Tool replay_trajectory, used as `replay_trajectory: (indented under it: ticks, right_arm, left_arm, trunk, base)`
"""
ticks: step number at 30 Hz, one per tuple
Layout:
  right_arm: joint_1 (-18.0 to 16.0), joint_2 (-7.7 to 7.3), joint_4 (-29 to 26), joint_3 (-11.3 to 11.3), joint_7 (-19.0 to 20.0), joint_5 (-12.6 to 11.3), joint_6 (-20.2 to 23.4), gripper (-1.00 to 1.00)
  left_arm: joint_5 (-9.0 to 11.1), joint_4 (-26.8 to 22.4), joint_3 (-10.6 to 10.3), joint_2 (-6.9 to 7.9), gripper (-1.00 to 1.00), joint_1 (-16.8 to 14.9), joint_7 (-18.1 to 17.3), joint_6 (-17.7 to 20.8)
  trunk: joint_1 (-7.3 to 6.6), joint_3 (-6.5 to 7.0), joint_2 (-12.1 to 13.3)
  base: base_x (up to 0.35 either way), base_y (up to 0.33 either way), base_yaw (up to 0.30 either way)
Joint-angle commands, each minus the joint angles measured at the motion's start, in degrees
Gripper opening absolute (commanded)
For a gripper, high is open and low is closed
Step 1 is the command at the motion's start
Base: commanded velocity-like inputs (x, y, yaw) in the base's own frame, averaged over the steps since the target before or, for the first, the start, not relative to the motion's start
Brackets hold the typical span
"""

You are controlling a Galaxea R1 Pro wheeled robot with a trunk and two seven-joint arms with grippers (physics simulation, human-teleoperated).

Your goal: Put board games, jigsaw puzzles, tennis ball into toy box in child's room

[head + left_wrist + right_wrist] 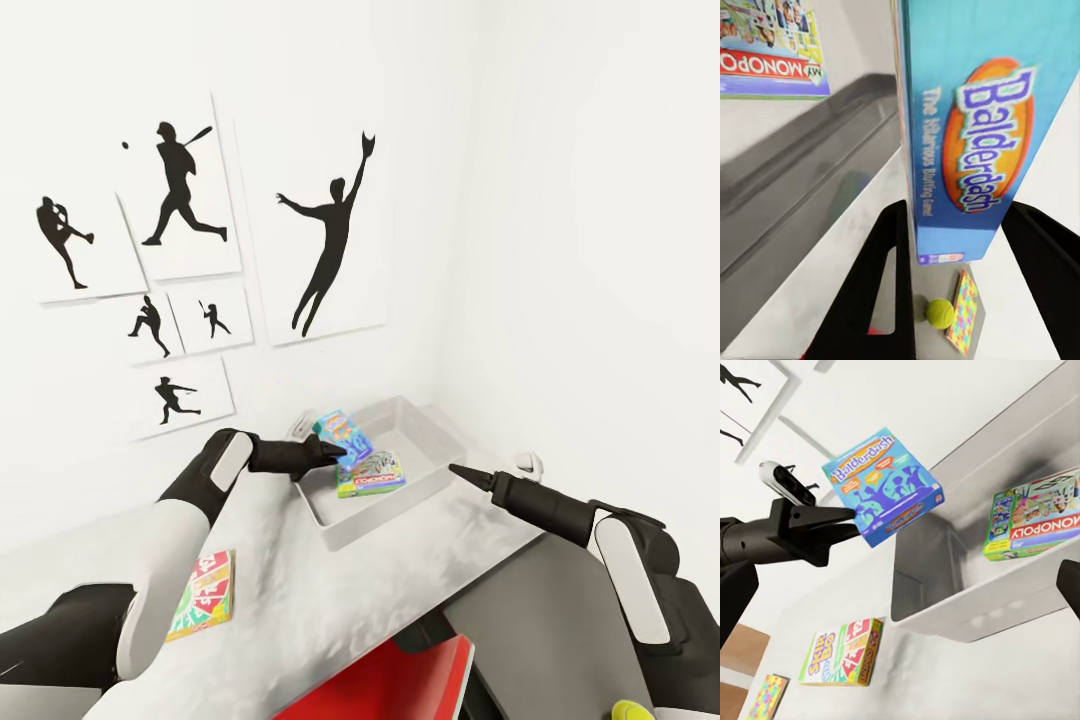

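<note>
Gripping the blue Balderdash box (342, 436) above the toy box (425, 430), left gripper (338, 453) pinches its edge; Monopoly box (371, 473) lies inside. Right gripper (458, 470) beside the toy box, state unclear.

Bright, even, diffuse render light; soft faint shadows; no glare; slight wide-angle stretch at edges.

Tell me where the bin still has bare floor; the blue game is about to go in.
Free: the toy box's far half, between the Monopoly box and the back wall. Crowded: the near end, where Monopoly lies and the left gripper holds the blue game over the rim.
</note>
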Motion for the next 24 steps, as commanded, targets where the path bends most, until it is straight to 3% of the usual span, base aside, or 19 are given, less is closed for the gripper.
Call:
replay_trajectory:
  ticks: [1,10,24]
  right_arm:
    - [-0.1,0.01,0.0,-0.1,0.3,0.2,0.3,1.0]
    - [-0.1,0.01,0.0,-0.1,0.3,0.3,0.3,1.0]
    - [-0.1,-0.06,0.0,-0.1,0.3,0.3,0.3,1.0]
  left_arm:
    - [-0.2,0.0,0.2,-0.01,-1.0,-0.1,0.1,0.3]
    - [-0.3,0.0,0.3,-0.06,-1.0,-0.1,4.1,0.4]
    - [0.0,-0.2,0.3,-0.36,-1.0,-0.1,4.5,0.9]
  trunk:
    - [0.03,-0.17,-0.1]
    - [0.03,-0.9,-0.1]
    - [0.03,-2.21,-0.1]
  base:
    - [0.0,0.0,0.0]
    - [0.0,0.0,0.0]
    - [0.0,0.0,0.0]
